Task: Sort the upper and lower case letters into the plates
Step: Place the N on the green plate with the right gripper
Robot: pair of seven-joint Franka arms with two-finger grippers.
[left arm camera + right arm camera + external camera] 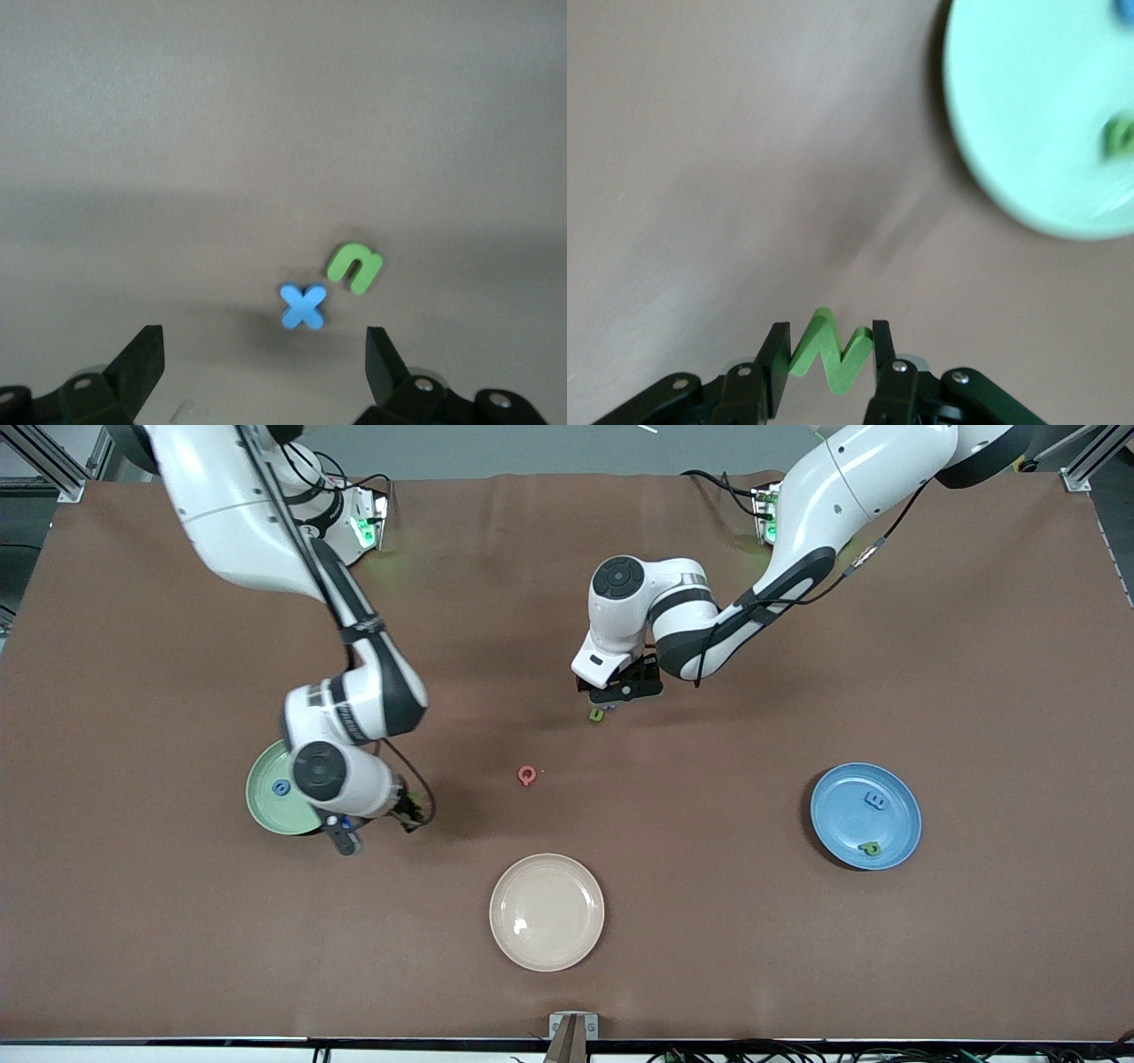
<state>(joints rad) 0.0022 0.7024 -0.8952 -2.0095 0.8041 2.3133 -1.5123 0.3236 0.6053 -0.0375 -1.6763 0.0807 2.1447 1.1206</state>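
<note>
right gripper (826,359), jaws clamped on the chunky green capital n (829,351), should centre over the round mint plate (262,808) before releasing; left gripper (264,363), jaws wide, should straddle the small blue x (304,306), avoiding the green u (355,267)

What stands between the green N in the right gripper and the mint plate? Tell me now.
Nothing visible. The right gripper, shut on the green N, is over bare table beside the mint plate; only table surface lies between them. The left gripper hangs open over the blue x and green u.
</note>
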